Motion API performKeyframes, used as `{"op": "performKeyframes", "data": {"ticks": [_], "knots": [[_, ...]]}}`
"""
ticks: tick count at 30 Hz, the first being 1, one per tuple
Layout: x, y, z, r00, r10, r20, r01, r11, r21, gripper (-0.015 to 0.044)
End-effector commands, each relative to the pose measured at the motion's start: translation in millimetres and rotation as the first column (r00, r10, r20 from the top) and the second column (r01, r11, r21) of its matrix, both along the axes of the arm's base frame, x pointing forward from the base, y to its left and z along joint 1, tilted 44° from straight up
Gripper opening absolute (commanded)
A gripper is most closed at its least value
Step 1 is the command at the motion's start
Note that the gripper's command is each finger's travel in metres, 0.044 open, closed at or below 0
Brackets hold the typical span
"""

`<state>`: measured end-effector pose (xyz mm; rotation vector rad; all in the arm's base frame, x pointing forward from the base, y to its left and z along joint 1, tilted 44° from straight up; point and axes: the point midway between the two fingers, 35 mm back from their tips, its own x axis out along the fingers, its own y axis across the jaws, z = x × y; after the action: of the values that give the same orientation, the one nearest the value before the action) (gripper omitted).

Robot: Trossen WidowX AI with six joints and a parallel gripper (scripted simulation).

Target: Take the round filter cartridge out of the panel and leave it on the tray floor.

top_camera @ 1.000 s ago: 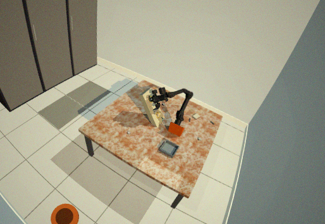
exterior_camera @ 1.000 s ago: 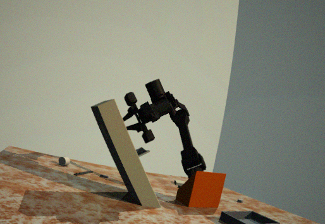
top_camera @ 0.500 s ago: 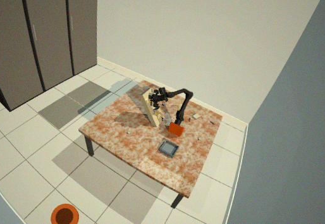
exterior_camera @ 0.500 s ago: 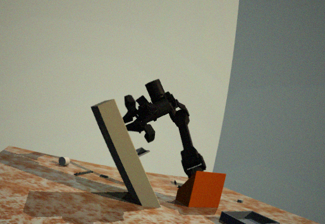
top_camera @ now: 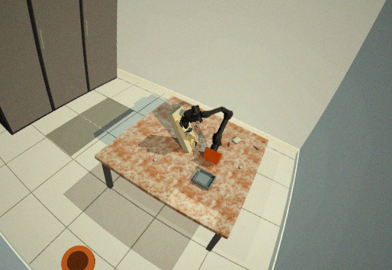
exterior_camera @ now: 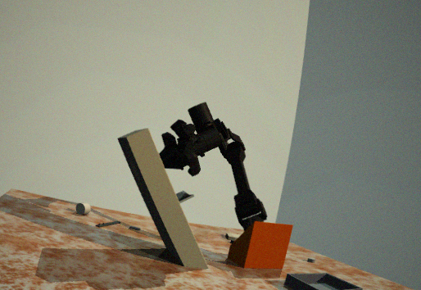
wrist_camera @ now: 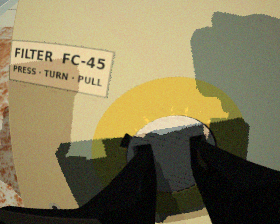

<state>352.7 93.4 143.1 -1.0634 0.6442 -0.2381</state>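
Yellow ring around the grey cartridge (wrist_camera: 169,141) marks where my tool (wrist_camera: 169,163) is clamped on it, fingers at 3 and 9 o'clock of its face. It seems seated in the tilted panel (exterior_camera: 159,192). At the panel's 5 o'clock on the tabletop (top_camera: 159,179) lies the tray (top_camera: 202,178).

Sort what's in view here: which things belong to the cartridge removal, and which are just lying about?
Job: filter cartridge, service panel, tray, end effector clamped on the cartridge.

Lying about: orange block, small white cylinder, flat scraps on the table, orange bowl on the floor.
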Motion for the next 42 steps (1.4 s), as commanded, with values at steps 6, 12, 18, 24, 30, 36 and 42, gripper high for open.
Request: {"op": "performKeyframes", "data": {"ticks": [6,12,18,24,30,36,42], "knots": [[3,-3,-2,0.982,-0.139,0.128,0.101,0.96,0.262,0.0],[3,-3,-2,0.951,-0.243,0.193,0.141,0.892,0.428,0.0],[3,-3,-2,0.906,-0.352,0.236,0.158,0.797,0.582,0.0],[-2,1,-1,0.918,-0.328,0.223,0.16,0.82,0.55,0.0],[-23,17,7,0.925,-0.32,0.207,0.167,0.828,0.535,0.0],[-45,29,18,0.93,-0.304,0.205,0.163,0.843,0.513,0.0],[-58,34,26,0.933,-0.291,0.21,0.154,0.853,0.498,0.0]]}}
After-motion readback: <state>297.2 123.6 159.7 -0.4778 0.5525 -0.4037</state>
